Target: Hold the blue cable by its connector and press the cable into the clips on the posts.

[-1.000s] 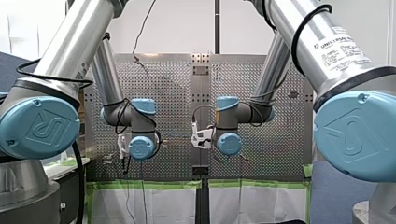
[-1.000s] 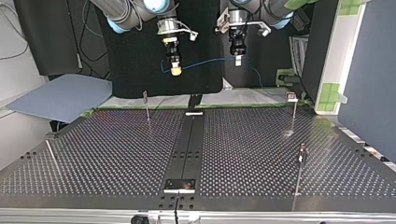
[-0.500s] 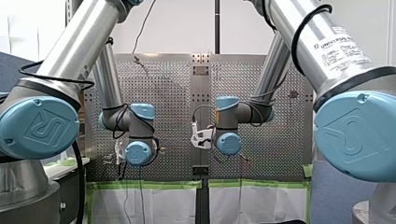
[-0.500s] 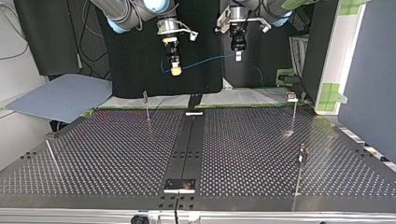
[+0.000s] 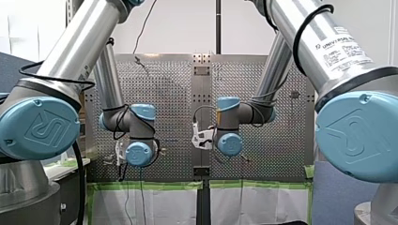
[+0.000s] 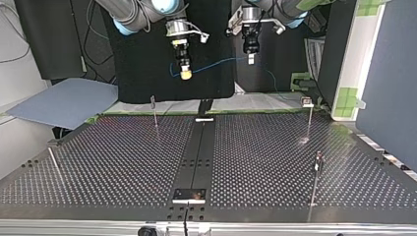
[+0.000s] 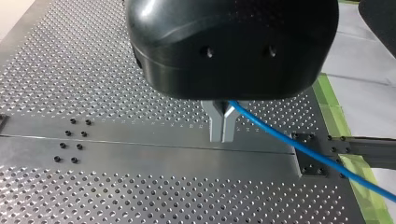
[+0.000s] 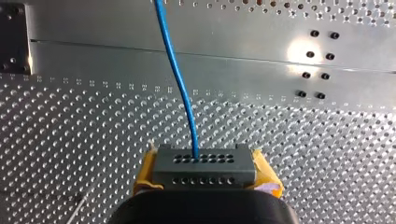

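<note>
In the front view my left arm sits lower than a second ago. In the top view the blue cable spans between my left gripper and my right gripper. The wrist views show my left fingers pinched tight on the cable, and my yellow pads clamping its connector.

On 1 perforated table: 2 robot arms, 2 grippers, 1 blue cable, 1 connector, 4 clip-topped posts.
</note>
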You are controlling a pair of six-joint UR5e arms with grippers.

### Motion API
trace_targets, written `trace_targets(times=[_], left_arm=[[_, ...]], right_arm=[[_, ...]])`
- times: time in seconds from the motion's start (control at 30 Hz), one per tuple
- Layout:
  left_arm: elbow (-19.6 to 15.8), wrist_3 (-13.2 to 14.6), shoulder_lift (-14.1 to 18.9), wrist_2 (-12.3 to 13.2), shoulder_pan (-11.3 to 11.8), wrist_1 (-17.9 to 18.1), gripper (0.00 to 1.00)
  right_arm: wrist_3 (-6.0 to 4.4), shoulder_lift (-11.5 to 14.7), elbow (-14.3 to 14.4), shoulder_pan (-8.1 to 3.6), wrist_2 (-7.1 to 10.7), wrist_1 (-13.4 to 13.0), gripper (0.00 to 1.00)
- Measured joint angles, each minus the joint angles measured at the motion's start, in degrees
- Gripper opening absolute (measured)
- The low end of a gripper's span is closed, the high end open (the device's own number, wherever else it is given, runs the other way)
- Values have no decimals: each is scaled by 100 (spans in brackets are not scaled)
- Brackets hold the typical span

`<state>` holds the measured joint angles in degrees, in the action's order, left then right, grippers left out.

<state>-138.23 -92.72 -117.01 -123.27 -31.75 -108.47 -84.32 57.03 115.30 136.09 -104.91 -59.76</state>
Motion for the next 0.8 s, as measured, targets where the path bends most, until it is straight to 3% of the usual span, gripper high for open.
trace_targets(times=[0.23, 0.8], left_arm=[[0, 0, 0, 0, 0, 0, 0], [9, 19, 19, 20, 18, -18, 0]], right_arm=[[18, -304, -283, 169, 4, -18, 0], [19, -1204, -362, 186, 5, -19, 0]])
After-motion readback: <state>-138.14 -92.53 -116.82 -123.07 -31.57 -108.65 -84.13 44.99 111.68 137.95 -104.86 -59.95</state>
